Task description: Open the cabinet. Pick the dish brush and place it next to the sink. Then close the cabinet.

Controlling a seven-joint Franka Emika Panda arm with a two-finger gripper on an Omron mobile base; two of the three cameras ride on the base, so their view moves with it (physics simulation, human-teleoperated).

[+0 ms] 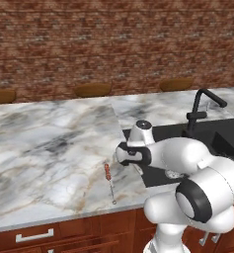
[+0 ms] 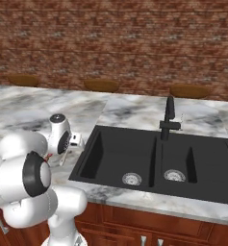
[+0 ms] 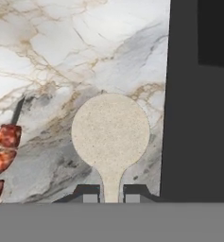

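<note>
Hand view: the jaws pinch the narrow handle of the dish brush (image 3: 110, 132), its round pale head held out just ahead of them above the marble bench (image 3: 75, 52), at the edge of the black sink (image 3: 198, 118) on one side, a carry that looks meant to set it down beside the basin. A skewer of red meat chunks (image 3: 4, 151) lies on the bench to the other side, while both sink basins sit empty but for their drains.
</note>
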